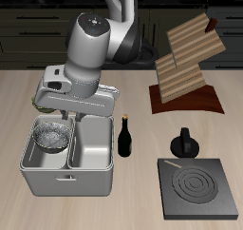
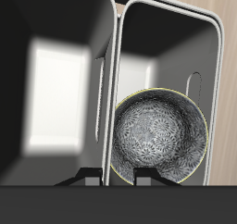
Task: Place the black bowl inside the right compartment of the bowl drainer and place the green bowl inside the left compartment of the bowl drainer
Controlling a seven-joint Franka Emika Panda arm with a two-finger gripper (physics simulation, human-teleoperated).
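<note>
The black bowl [image 1: 51,136] sits in one basin of the drainer [image 1: 68,184], the one the exterior view shows on the robot's right, so the first placement looks done or nearly so. The hand [image 2: 109,179] hovers over the bowl's rim; whether it grips the rim or has let go cannot be told. The green bowl is not clearly visible. Next: release, lift clear, find it.

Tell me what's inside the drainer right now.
The drainer holds the black bowl in one basin, upright, speckled inside showing. The other basin looks bare where visible. The gripper and arm cover the drainer's back part; no green bowl is visible inside it.
</note>
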